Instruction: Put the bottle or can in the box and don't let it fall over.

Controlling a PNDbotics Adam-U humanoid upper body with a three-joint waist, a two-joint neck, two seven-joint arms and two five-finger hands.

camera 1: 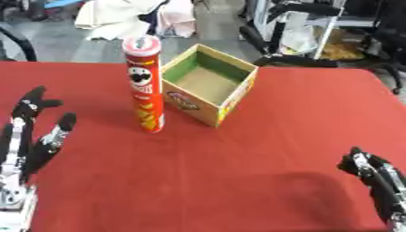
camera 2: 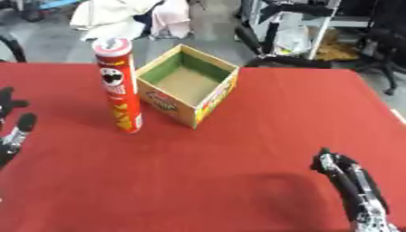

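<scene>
Red cloth (camera 1: pixel 238 181) covers the table. At lower left, the left hand (camera 1: pixel 31 140) rests with fingers bent in an open curve, well apart from the upright red can (camera 1: pixel 145 86). Just right of the can sits the box (camera 1: pixel 210 84), nothing visible inside. At lower right, the right hand (camera 2: pixel 345 174) shows fuller in the right eye view, fingers relaxed.
</scene>
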